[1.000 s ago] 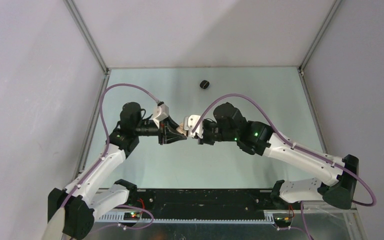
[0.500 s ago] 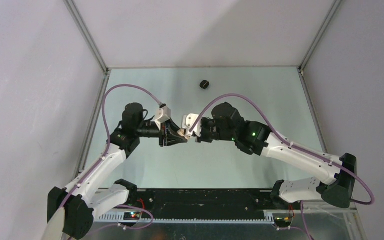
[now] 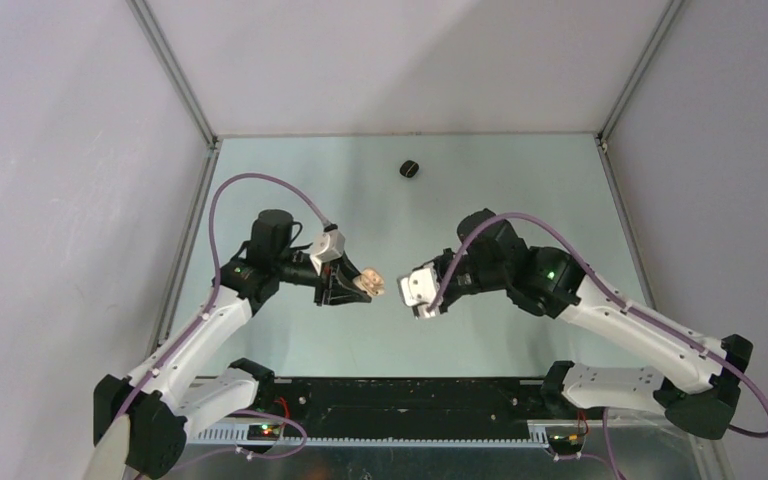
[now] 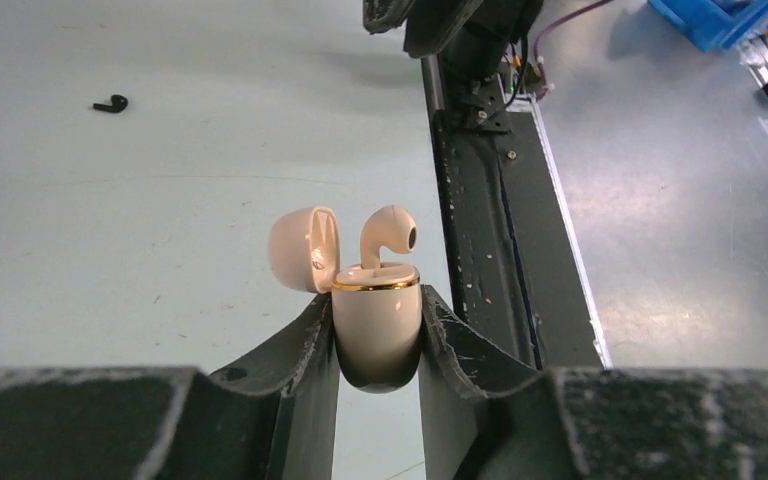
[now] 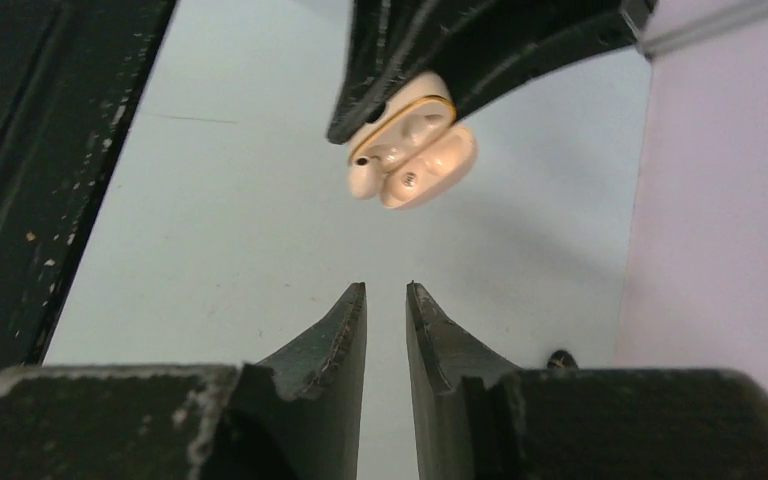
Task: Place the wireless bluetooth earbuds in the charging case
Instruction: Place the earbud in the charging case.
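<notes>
Beige gold-rimmed case (image 4: 376, 325), seemingly black earbud (image 4: 110, 103)

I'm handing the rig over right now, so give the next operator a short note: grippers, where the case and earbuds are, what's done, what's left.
Left gripper: shut on the beige case, held above the table, lid open.
Right gripper: fingers a narrow gap apart, holding nothing, clear of the case.
Done: one beige earbud stands in the case, head sticking up; I cannot tell if it is fully seated.
Left: a black earbud lies on the table, and a small black round thing sits at the far side. No other earbuds in view. Lid not yet closed.
</notes>
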Controlling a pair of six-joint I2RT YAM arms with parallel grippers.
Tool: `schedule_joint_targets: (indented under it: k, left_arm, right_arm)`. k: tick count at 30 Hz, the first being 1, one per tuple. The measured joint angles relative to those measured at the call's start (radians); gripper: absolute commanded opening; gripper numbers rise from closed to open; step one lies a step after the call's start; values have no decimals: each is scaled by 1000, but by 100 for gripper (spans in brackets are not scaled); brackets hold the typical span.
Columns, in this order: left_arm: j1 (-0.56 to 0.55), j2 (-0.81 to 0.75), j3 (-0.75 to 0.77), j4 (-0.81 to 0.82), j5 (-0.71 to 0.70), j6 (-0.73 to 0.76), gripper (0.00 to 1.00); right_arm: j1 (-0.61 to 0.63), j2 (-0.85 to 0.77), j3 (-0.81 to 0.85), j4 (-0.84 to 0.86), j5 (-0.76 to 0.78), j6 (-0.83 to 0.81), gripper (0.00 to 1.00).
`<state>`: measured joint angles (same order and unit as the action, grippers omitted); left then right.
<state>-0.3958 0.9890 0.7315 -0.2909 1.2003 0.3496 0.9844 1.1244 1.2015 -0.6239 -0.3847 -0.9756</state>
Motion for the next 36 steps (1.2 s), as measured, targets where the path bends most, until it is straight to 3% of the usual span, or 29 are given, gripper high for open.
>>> schedule_joint_targets:
  k: [9,19,36]
  left_arm:
    - [-5,31,40,-225,17,229,8]
    - [-6,74,71,-443,0,447,7]
    - [6,93,92,-520,3,508,6]
  right_arm:
    - [53,6,-76,-37,-72,-124,36]
    - [203,89,-76,47,77,-129,36]
    - [251,151,-88,137,185,-126,37]
